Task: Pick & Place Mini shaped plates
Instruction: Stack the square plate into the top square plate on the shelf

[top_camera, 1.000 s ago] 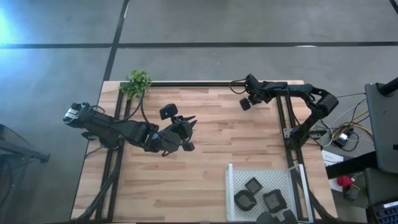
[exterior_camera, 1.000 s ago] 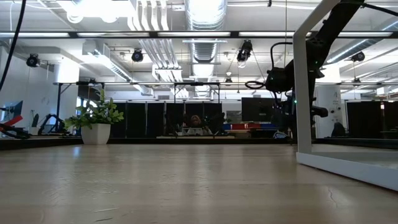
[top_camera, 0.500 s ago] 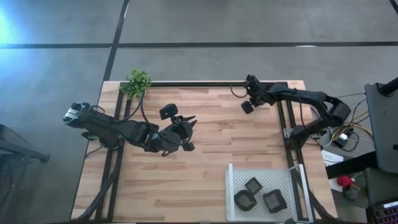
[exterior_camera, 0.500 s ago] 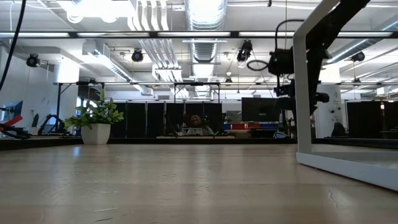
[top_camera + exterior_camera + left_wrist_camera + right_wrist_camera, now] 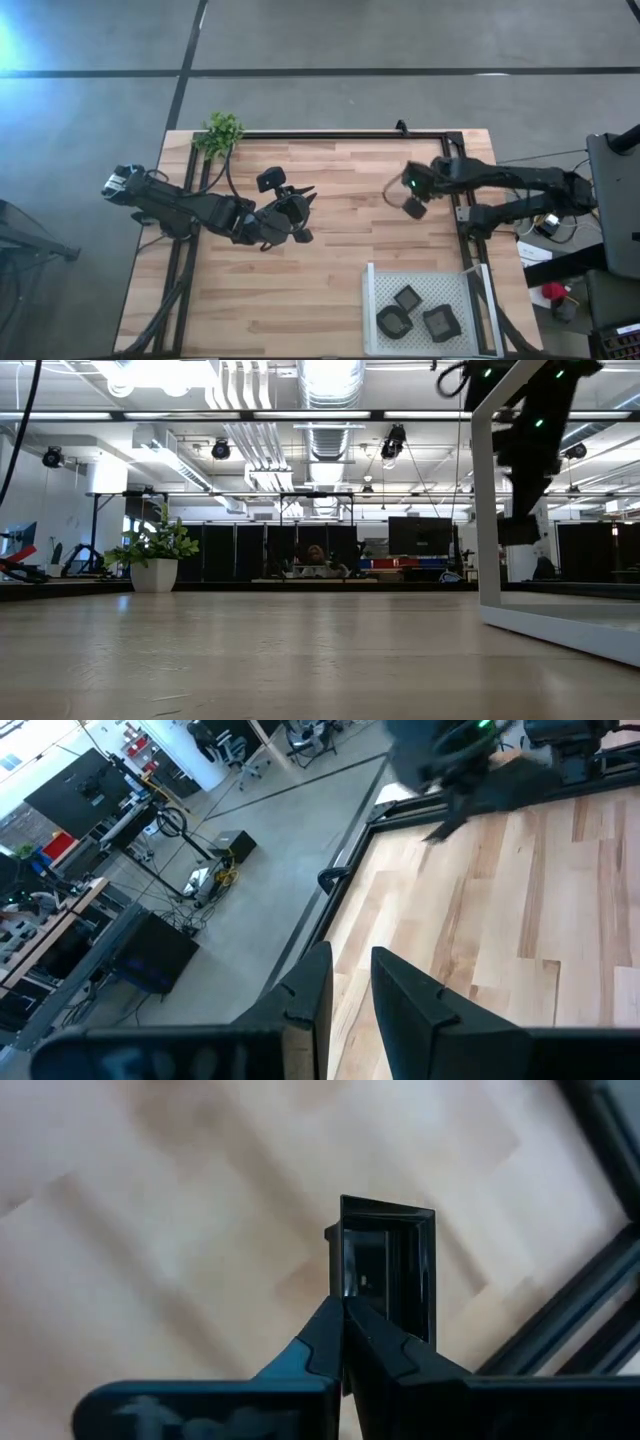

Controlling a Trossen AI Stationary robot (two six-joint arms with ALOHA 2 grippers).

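Right gripper (image 5: 413, 207): raised over the light wooden slatted table (image 5: 340, 280), right of centre; fingers pinched fully together on the rim of one small black square plate with raised edges (image 5: 388, 1272), held edge-on.

Left gripper (image 5: 300, 215): idle at table centre, fingers (image 5: 410, 1005) narrowly parted, empty.

White perforated tray (image 5: 372, 300), near right corner: three black mini plates (image 5: 393, 321) inside.

Small green potted plant (image 5: 221, 131): far left corner.

Risk: the thin rim pinch looks likely to let the plate swivel or slip in transit, dropping short of the tray or onto the plates there.
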